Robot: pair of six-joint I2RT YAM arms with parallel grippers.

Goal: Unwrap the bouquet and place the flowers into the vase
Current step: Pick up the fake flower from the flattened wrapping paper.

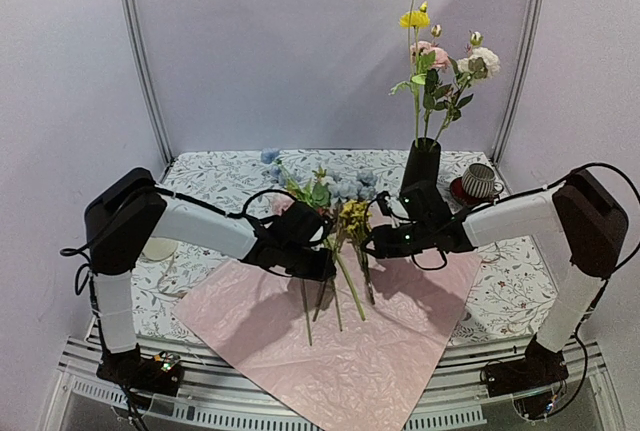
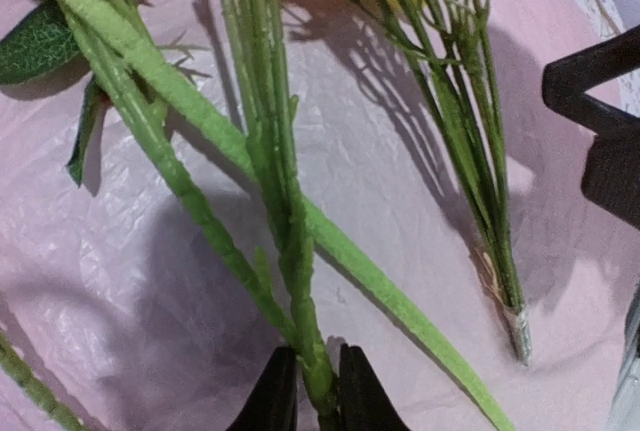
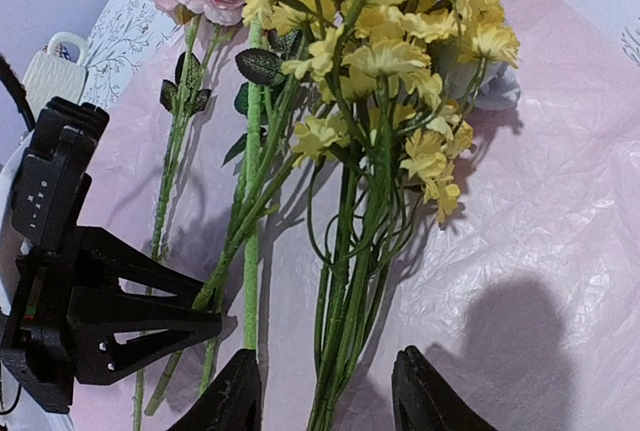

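Crinkled pink wrapping paper (image 1: 340, 361) lies open, exposing loose green-stemmed artificial flowers (image 1: 345, 213). Left jaws pinch one green stem (image 2: 300, 281), presumably for lifting; right jaws, spread, straddle the yellow spray (image 3: 400, 41). The tall matte black vase (image 1: 420, 163) stands at 1 o'clock.

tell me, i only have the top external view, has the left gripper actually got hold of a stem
Observer: Yes. The left wrist view shows the left gripper pinched on one green stem.
Operator: ok and the right one, is it gripping anything
Observer: No. In the right wrist view the right gripper is open. Its fingers stand either side of the yellow flowers' stems, with a clear gap on both sides.
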